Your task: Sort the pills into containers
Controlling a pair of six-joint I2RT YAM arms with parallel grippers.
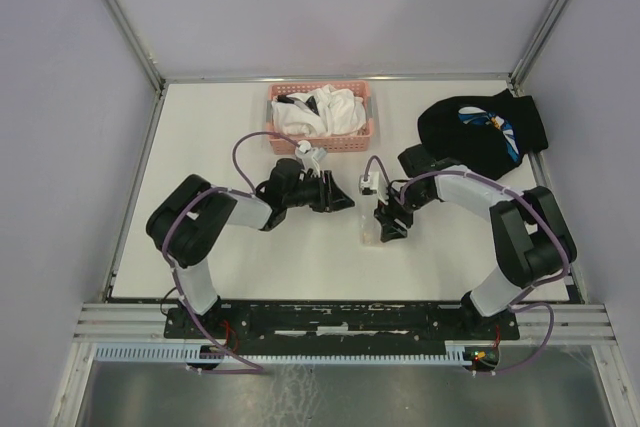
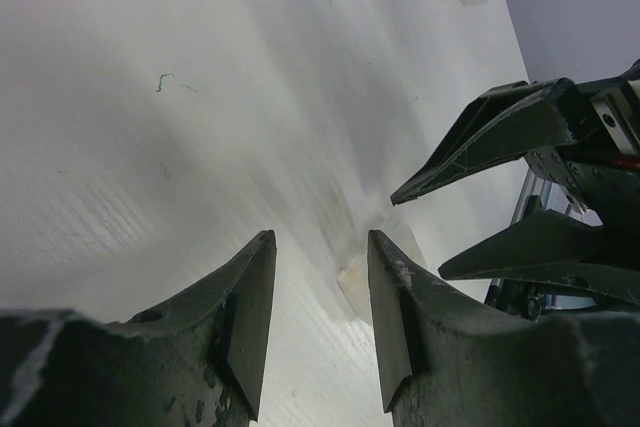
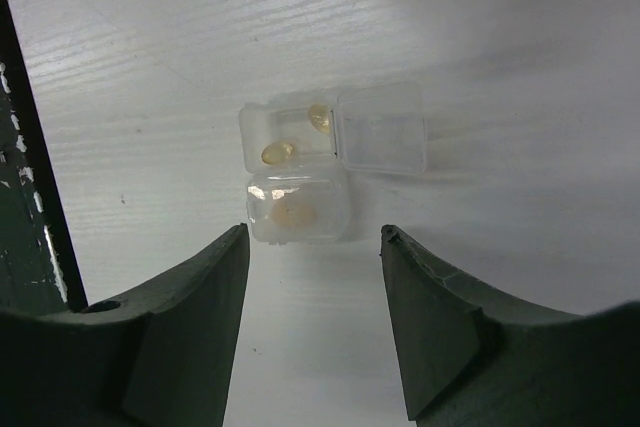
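A small clear plastic box [image 3: 330, 162] lies on the white table, just beyond my right gripper [image 3: 315, 239], which is open and empty above it. One compartment is open, its lid [image 3: 380, 130] folded out to the right, and holds two yellowish pills [image 3: 278, 153]. The closed compartment nearer my fingers holds another pill [image 3: 294, 213]. In the top view the box [image 1: 371, 236] sits just left of my right gripper [image 1: 388, 225]. My left gripper [image 1: 345, 199] is open and empty, low over the table left of the box. The left wrist view shows the box [image 2: 355, 285] beyond my left gripper [image 2: 320, 242].
A pink mesh basket [image 1: 322, 137] with white cloths stands at the back centre. A black mitten-like cloth [image 1: 485, 132] lies at the back right. The right gripper's fingers [image 2: 480, 142] show at the right of the left wrist view.
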